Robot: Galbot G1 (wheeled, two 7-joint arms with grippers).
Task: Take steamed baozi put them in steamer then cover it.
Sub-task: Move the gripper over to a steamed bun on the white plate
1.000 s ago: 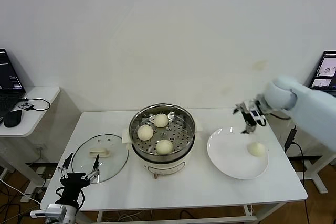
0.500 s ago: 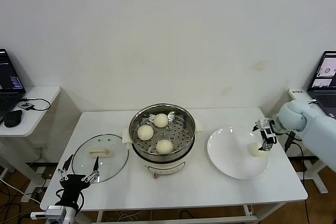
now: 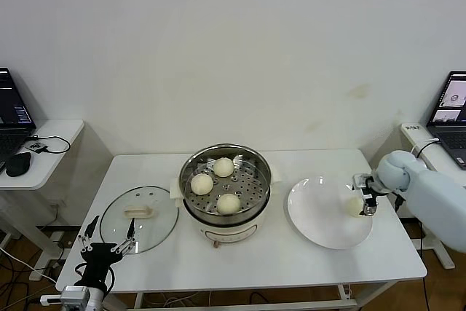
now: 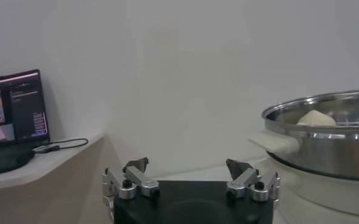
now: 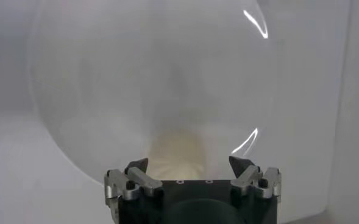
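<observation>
The steamer (image 3: 188,194) stands mid-table, uncovered, with three steamed baozi (image 3: 228,203) on its perforated tray. A fourth baozi (image 3: 353,207) lies on the right side of a white plate (image 3: 320,223). My right gripper (image 3: 362,196) is down at that baozi. In the right wrist view the baozi (image 5: 179,155) sits between the spread fingertips of the open right gripper (image 5: 188,163), not pinched. The cover (image 3: 138,218), a glass lid with a cream handle, lies flat left of the steamer. My left gripper (image 3: 109,242) waits open at the table's front left corner, and its wrist view shows the left gripper (image 4: 187,164) empty and the steamer (image 4: 325,134) beyond.
A side table (image 3: 51,154) at the left carries a laptop (image 3: 13,111) and a mouse (image 3: 17,164). Another laptop (image 3: 453,103) stands at the far right. The wall runs close behind the table.
My right gripper has dropped from above the plate's far right rim down to the baozi on the plate. The left arm, the lid and the steamer have not moved.
</observation>
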